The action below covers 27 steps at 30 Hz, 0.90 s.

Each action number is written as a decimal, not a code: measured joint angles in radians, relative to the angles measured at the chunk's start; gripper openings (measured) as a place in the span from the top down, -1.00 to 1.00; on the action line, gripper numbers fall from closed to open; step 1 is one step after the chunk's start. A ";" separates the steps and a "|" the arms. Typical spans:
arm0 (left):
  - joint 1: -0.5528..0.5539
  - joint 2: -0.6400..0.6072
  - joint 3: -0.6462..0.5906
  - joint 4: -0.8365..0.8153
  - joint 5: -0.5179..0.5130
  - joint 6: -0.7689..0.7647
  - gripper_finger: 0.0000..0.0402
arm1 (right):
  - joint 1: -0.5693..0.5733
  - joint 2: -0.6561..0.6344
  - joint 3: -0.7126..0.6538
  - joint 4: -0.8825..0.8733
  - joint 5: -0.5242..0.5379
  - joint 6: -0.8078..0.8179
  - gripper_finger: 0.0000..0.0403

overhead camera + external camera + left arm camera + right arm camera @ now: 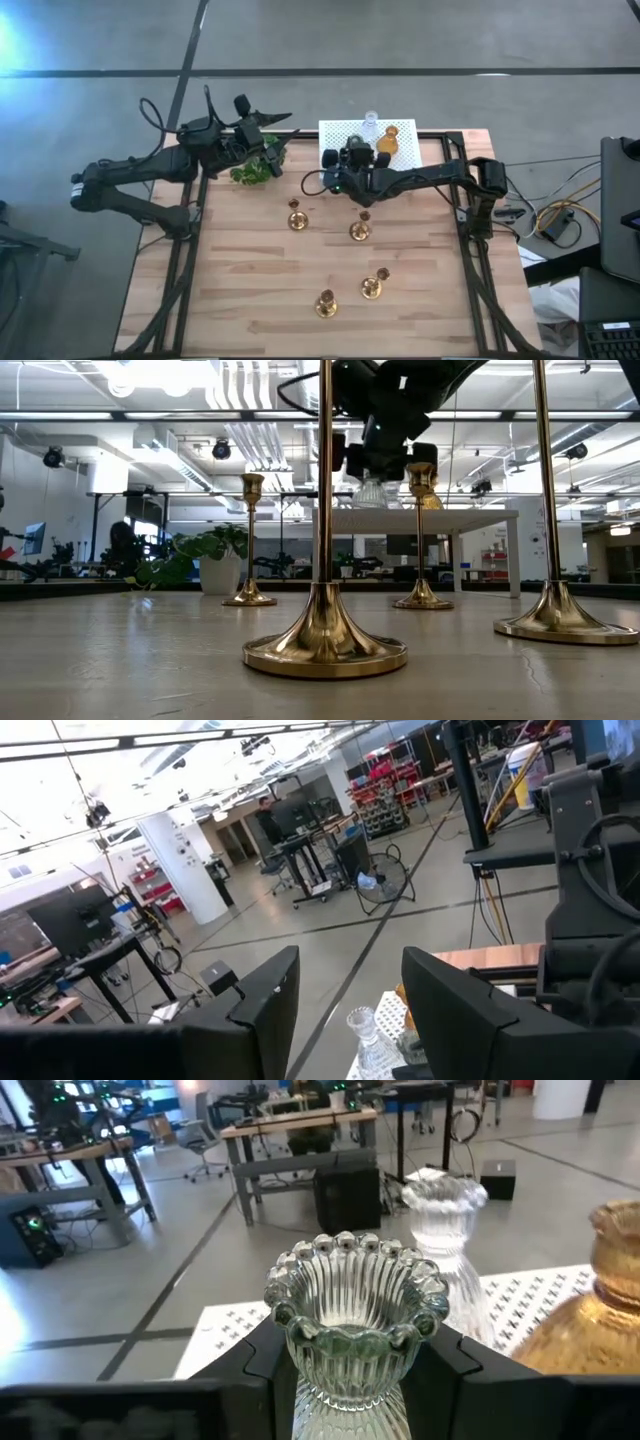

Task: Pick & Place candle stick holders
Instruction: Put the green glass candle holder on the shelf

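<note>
Right gripper [350,1370] fingers clamp the pale green glass holder [355,1320] above the white stand [340,135], amber holder [388,140] and clear holder [371,122] waiting there, four gold candlesticks [297,219] dot the counter [250,290], left gripper [345,1010] idles, fingers spread and empty, by the plant [255,168].

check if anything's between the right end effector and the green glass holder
Nothing visible stands between them. In the right wrist view the pale green glass holder already sits between the right end effector fingers, which flank its neck. The clear glass holder and amber holder stand behind it on the white perforated stand.
</note>
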State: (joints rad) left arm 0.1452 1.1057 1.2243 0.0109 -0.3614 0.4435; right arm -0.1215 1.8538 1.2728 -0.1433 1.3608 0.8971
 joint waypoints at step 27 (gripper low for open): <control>0.004 0.001 -0.002 -0.005 0.000 0.000 0.09 | -0.024 0.006 -0.034 -0.045 -0.027 0.013 0.41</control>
State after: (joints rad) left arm 0.1490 1.1065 1.2228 0.0063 -0.3611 0.4431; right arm -0.1452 1.8599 1.2392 -0.1881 1.3338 0.9099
